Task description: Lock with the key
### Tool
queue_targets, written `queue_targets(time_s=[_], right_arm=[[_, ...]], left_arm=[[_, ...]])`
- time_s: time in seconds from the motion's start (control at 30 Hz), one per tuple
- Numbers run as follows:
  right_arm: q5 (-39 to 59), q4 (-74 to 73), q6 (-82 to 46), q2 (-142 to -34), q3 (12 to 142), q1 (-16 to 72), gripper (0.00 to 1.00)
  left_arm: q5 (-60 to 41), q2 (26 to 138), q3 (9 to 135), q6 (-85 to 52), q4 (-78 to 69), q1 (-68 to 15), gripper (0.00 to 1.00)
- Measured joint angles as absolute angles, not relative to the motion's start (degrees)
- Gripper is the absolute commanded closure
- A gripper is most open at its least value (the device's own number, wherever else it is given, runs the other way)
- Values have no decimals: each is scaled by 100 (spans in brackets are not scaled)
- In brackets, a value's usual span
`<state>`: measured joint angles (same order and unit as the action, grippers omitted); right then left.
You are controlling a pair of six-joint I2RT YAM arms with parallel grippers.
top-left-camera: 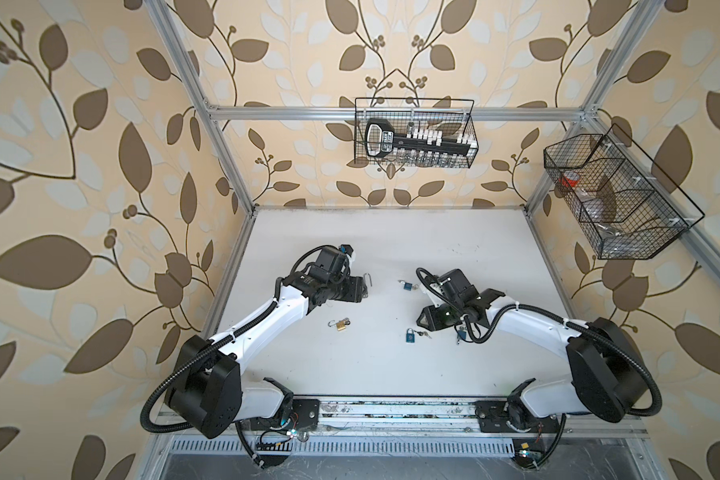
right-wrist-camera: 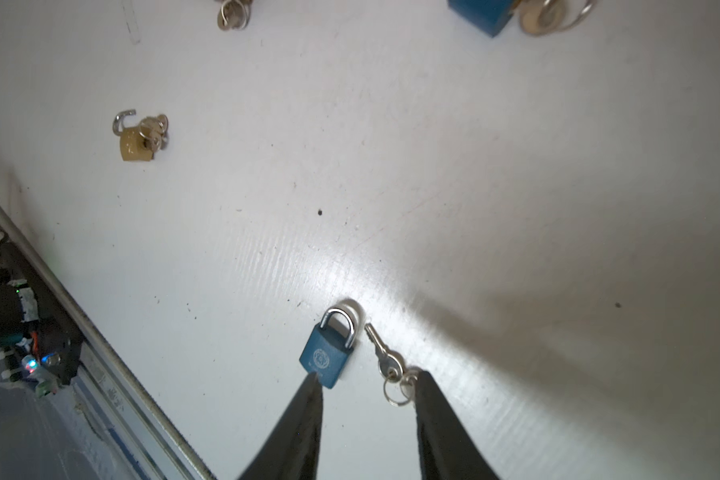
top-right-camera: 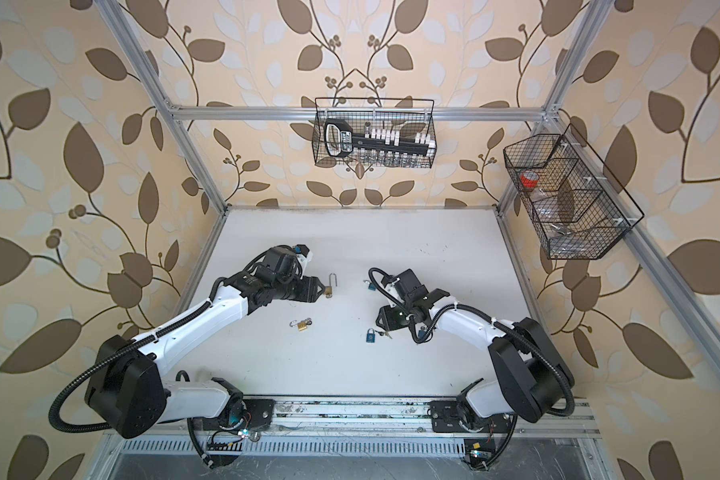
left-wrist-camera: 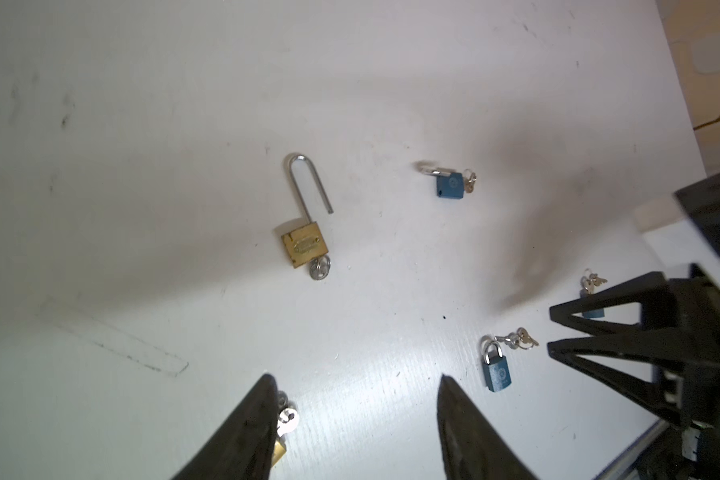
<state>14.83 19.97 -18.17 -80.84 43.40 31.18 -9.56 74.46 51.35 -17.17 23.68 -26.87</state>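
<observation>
While the right gripper hung low over the table with its jaws parted and nothing between them, the blue lock and its key lay free on the surface. One fingertip stood at the lock's bottom edge and the other by the key's ring; whether either touched, I could not tell. The lock lay flat with its shackle seated in the body and the key just beside it, out of the keyway. That suggested this lock was already fastened, so an empty, open grip made sense there. The left gripper was spread wide and held nothing, poised above the table, probably to stay clear while facing the long lock. Its tall shackle stood swung out of the brass body, with a key at the bottom, so it likely wanted closing next. A small brass lock, shackle open and keys at its body, lay well apart toward the front rail. The far blue lock, keys beside it, looked unfastened too.
</observation>
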Motion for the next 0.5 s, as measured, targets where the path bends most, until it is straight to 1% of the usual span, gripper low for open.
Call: queue_targets(time_s=[0.03,0.13,0.33,0.5], right_arm=[[1321,1992,-1815,-7977,4340,3144,58],[840,1938,-1833,-7723,4313,3301,51],[-410,1894,-2408,-7227,4003,3435,45],[-1100,2145,-3129,-6783,3581,3402,45]], left_arm=[[-934,7363,4971,-1835,2357,-2689,38],[-910,7122,4584,-2121,2333,-2689,38],[-930,7022,4497,-2246,2287,-2773,38],[-633,7308,4814,-2082,2272,-3778,37]])
